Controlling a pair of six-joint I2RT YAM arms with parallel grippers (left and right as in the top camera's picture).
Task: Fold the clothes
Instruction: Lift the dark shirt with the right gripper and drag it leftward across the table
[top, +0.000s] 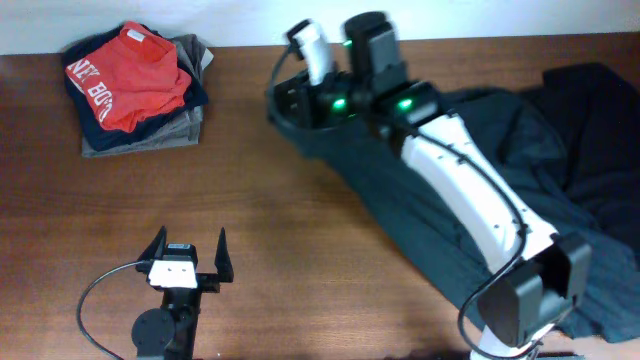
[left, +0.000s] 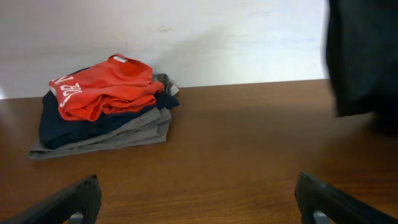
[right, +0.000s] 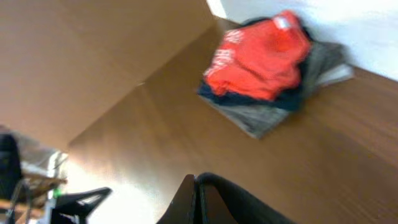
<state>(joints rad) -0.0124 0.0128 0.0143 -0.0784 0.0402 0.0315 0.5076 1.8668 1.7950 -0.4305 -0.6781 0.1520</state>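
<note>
Leftward, folded pile (top: 135, 90) lies apart from dark garment (top: 585, 125).

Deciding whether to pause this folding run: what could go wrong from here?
1. The right gripper is shut on just one edge of the dark garment, while the left gripper sits open and apart from it. The cloth may bunch or twist rather than spread flat.
2. The lifted edge hangs toward the stack of folded clothes; a sweep that way might knock it askew.
3. The garment lies under the right arm, so it could snag.
</note>
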